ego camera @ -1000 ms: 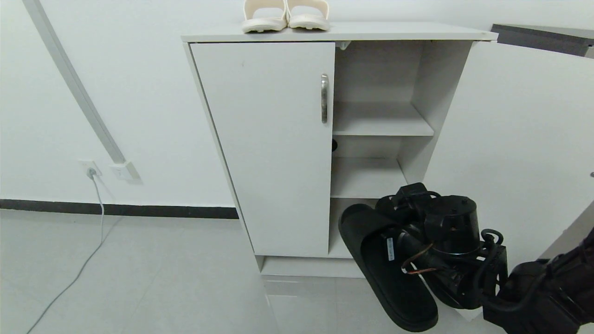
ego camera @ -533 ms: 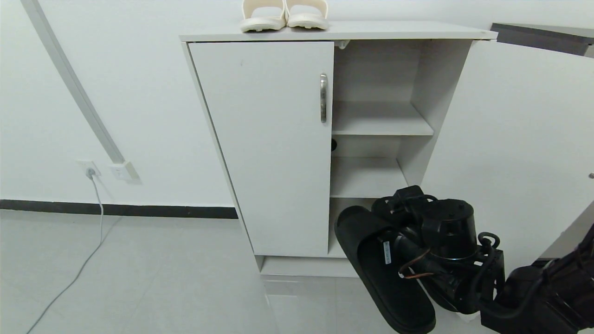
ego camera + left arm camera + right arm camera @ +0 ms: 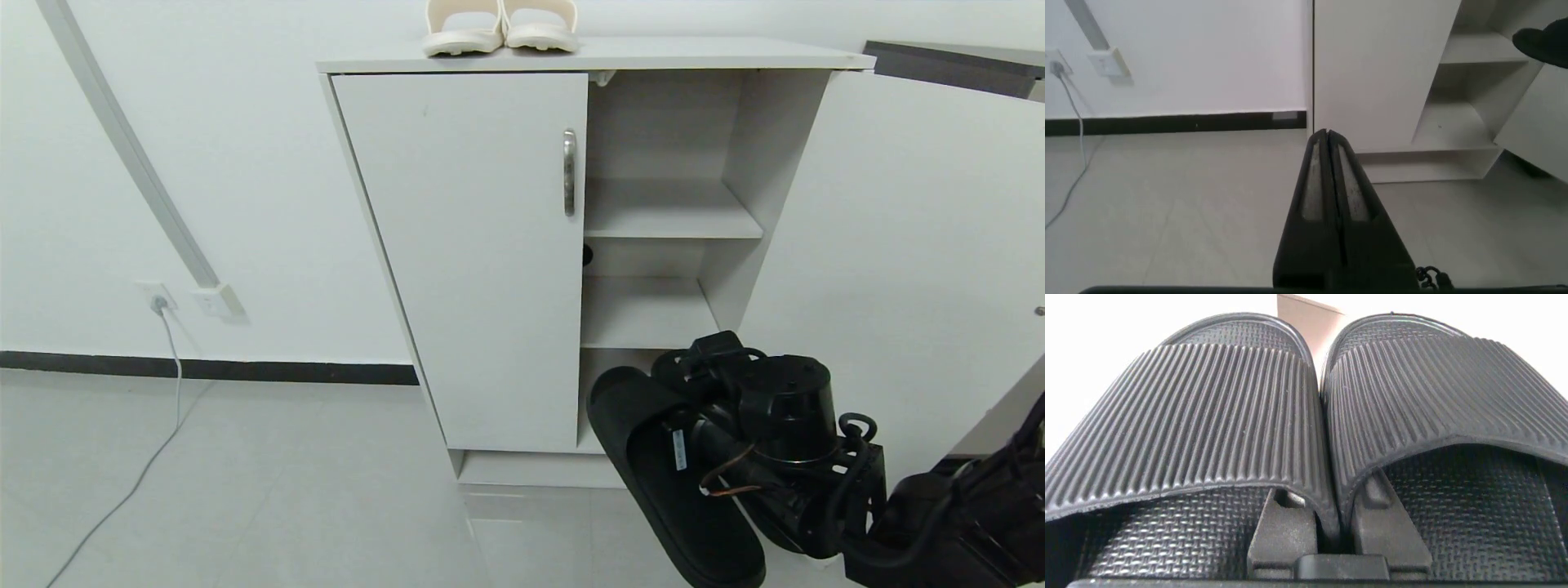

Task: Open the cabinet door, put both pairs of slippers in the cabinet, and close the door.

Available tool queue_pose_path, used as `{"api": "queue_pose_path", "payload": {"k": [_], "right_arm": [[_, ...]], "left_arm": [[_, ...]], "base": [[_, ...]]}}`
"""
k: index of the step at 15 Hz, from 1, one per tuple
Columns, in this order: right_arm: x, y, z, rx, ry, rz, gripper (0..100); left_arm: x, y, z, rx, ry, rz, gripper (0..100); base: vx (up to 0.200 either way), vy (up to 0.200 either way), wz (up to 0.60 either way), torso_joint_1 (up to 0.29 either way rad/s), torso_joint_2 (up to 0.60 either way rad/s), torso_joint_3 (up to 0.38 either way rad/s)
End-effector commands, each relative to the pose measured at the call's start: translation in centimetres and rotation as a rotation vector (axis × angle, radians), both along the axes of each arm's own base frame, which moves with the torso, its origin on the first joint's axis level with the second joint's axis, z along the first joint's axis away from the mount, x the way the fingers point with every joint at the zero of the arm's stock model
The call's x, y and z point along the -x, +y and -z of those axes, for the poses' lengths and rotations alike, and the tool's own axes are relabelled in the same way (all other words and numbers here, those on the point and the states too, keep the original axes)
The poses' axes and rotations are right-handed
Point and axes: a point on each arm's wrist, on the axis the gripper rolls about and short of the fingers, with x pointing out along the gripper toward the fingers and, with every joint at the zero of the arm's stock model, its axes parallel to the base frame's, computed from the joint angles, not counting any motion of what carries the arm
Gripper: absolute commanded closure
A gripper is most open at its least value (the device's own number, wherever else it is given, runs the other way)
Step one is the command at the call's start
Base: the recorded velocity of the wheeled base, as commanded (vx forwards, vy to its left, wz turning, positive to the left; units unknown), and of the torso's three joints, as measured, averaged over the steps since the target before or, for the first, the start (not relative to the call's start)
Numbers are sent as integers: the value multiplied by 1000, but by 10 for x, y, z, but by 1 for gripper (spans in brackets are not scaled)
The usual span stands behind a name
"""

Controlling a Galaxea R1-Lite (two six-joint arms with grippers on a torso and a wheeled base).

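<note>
White wall [image 3: 245,163], grey tile floor [image 3: 245,490], black skirting strip [image 3: 204,370] between them.

Left wrist view: left gripper [image 3: 1327,145] hangs over bare floor, fingers pressed flat together, nothing between them, pointing toward the cabinet base. Head view doesn't give this.

Head view, left to right:
- diagonal conduit [image 3: 122,139] down to a wall socket [image 3: 157,297], grey cable [image 3: 155,441] trailing onto the floor
- cabinet [image 3: 694,54]: left door [image 3: 465,261] closed, metal handle [image 3: 569,173] on its inner edge
- cream slippers [image 3: 500,28] side by side on the cabinet top, above the left door, toes at the front edge
- right half open, two shelves [image 3: 669,214] bare
- black slippers [image 3: 653,457] held off the floor in front of the lowest compartment, tilted, toes up toward the opening, one sole facing the camera; can't tell if the toes cross the front edge
- right door [image 3: 906,269] swung wide open, beside the right arm

Right wrist view adds the grip: right gripper [image 3: 1333,532] has its fingers [image 3: 1282,535] under the ribbed straps, one in each slipper, pinching the two inner side walls together. Head view hides the fingers behind the slippers.
</note>
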Motion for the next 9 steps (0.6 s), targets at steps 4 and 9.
{"api": "queue_pose_path", "payload": {"k": [4,9], "right_arm": [[-12,18,3,-28,-25,22,100],[-50,49,13,-47,-95,205,100]], "left_arm": [[0,0,0,-1,3,4,100],[0,0,0,13,4,-10,100]], "base": [[0,0,0,0,0,0],[0,0,0,0,0,0]]}}
